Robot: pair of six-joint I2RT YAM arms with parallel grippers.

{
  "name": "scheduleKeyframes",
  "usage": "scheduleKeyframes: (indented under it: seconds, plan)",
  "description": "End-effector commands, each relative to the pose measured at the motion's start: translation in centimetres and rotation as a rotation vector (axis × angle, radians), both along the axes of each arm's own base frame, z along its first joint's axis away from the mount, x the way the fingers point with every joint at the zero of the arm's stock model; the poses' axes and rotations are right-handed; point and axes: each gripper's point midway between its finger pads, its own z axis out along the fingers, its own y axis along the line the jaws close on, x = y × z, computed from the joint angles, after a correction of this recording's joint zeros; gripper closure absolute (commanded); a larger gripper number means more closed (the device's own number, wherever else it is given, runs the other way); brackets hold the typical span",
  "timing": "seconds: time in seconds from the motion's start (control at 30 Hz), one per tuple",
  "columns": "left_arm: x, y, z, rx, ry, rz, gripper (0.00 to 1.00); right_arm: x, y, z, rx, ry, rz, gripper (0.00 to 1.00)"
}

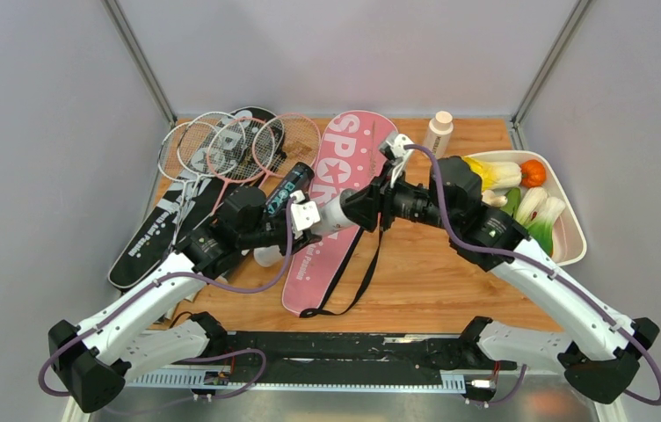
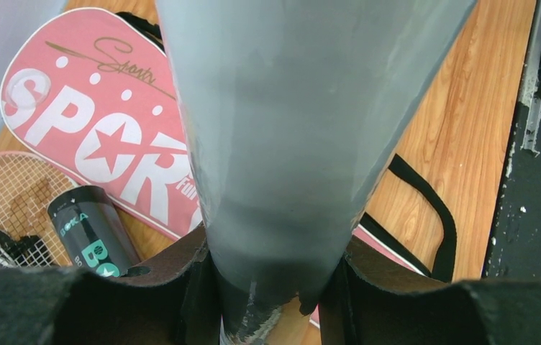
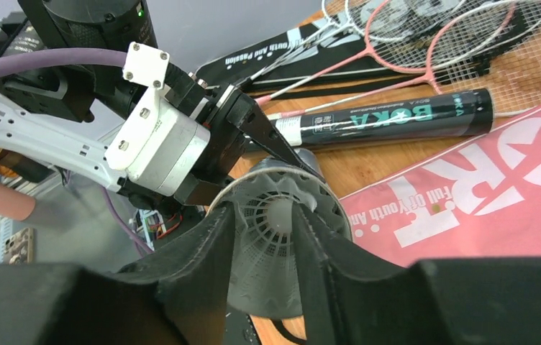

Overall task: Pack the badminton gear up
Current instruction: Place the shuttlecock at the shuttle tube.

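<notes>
The left tool (image 1: 307, 215) grips the white tube (image 1: 334, 212) above the bench, its long axis pointing to 3 o'clock at the nearer right tool (image 1: 359, 207), whose jaws stand parted around the shuttlecock (image 3: 267, 223), and I cannot tell if they hold it.

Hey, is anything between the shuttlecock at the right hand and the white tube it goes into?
Nothing visible. The shuttlecock sits right at the open mouth of the tube, which the left hand holds out toward the right hand.
</notes>
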Motion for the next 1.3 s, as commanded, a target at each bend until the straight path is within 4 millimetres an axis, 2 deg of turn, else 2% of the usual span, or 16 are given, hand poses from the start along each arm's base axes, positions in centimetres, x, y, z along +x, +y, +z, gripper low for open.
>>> scheduleKeyframes:
  seconds: [0.0, 0.1, 0.27, 0.47, 0.53, 0.73, 0.93, 1.1, 1.2, 1.27]
  plan:
    - [0.6, -1.6, 4.4, -0.131, -0.118, -0.031, 0.74, -0.6, -1.7, 2.3, 0.074, -0.005, -0.076, 0.56]
    - [0.6, -1.6, 4.4, -0.134, -0.107, -0.027, 0.74, -0.9, -2.9, 3.9, 0.119, -0.027, -0.115, 0.54]
    - [0.5, -1.4, 4.2, -0.141, -0.114, -0.017, 0.73, -1.4, -3.6, 6.4, 0.164, -0.068, -0.122, 0.54]
    - [0.2, -1.4, 4.5, -0.148, -0.109, -0.025, 0.73, -0.8, -4.9, 8.0, 0.183, -0.115, -0.191, 0.42]
    - [0.2, -1.3, 4.4, -0.147, -0.109, -0.024, 0.73, 0.1, -5.4, 7.6, 0.164, -0.133, -0.241, 0.33]
    - [0.0, -1.4, 4.9, -0.15, -0.118, -0.038, 0.73, 1.7, -5.4, 5.7, 0.052, -0.153, -0.28, 0.21]
    - [-0.3, -1.4, 5.2, -0.151, -0.135, -0.063, 0.73, 1.1, -4.1, 3.4, -0.048, -0.118, -0.185, 0.22]
    - [-0.8, -1.6, 5.6, -0.175, -0.141, -0.085, 0.73, 1.5, -2.1, 1.2, -0.098, -0.057, -0.119, 0.29]
    - [-0.8, -1.6, 5.7, -0.181, -0.15, -0.089, 0.73, 1.7, -1.0, -0.4, -0.136, -0.027, -0.076, 0.26]
    - [-0.9, -1.5, 5.7, -0.172, -0.155, -0.09, 0.73, 1.9, -0.9, -0.8, -0.153, -0.014, -0.079, 0.26]
